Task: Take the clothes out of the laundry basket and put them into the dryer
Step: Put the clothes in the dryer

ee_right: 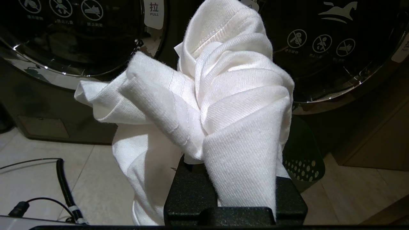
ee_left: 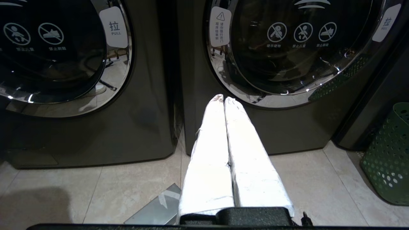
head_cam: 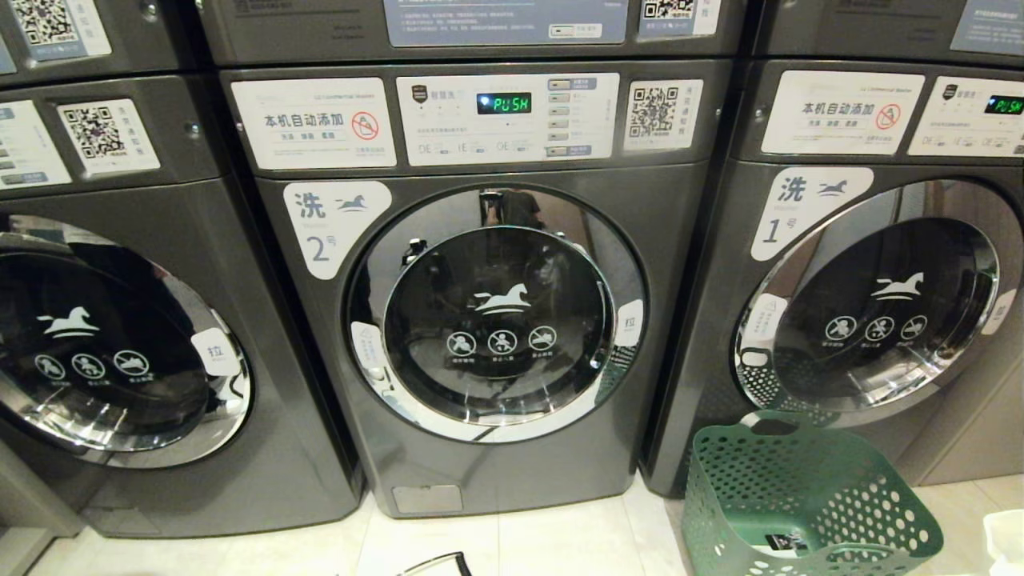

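Observation:
A green perforated laundry basket (head_cam: 808, 496) stands on the floor before the machine numbered 1 (head_cam: 872, 304); it also shows as the basket (ee_left: 388, 153) and the basket (ee_right: 302, 153). My right gripper (ee_right: 223, 105) is shut on a white knit garment (ee_right: 230, 89) that drapes over it and hides the fingers, held low between two machine doors. My left gripper (ee_left: 223, 98), its fingers wrapped in white, is shut and empty, low before the machine numbered 2 (head_cam: 496, 320). All round doors are shut. I cannot tell which machine is the dryer.
A third machine (head_cam: 104, 344) stands at the left, and more units are stacked above. A black cable (ee_right: 64, 182) and a grey plate (ee_left: 159, 206) lie on the pale tiled floor. A white object (head_cam: 1008, 544) sits at the right edge by the basket.

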Controlling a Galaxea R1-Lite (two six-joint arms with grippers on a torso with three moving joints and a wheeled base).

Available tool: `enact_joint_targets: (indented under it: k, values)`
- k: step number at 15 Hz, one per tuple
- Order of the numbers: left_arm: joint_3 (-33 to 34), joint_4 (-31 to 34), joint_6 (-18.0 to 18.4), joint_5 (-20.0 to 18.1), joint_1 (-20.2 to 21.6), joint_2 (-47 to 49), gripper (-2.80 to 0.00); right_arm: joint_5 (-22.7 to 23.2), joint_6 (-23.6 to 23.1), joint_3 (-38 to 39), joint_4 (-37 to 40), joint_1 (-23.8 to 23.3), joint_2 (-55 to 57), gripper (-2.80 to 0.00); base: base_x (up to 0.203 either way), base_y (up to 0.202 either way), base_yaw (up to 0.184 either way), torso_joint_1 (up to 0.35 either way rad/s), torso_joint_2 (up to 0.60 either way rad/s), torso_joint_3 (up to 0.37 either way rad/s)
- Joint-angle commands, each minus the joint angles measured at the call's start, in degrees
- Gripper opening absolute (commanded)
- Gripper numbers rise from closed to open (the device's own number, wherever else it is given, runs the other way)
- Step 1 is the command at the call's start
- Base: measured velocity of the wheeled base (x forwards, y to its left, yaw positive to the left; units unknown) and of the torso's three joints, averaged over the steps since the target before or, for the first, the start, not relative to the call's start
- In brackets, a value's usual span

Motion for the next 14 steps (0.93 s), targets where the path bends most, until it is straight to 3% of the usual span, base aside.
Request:
enact_joint_targets:
  k: [1,10,14]
  values:
    - [0.0,0.0,0.0,0.0,0.0,0.0,-2.80,0.0,-0.1,0.0,0.0,0.0,0.0,-2.80,0.199,0.000,-0.001,0.002,0.00,0.002]
    - [0.1,0.0,0.0,0.0,0.0,0.0,-2.80,0.2,-0.2,0.0,-0.1,0.0,0.0,-2.80,0.177,0.000,0.003,0.003,0.00,0.001]
    - [0.1,0.0,0.0,-0.1,0.0,0.0,-2.80,0.1,-0.2,0.0,0.0,0.0,0.0,-2.80,0.023,0.000,0.001,0.002,0.00,0.001]
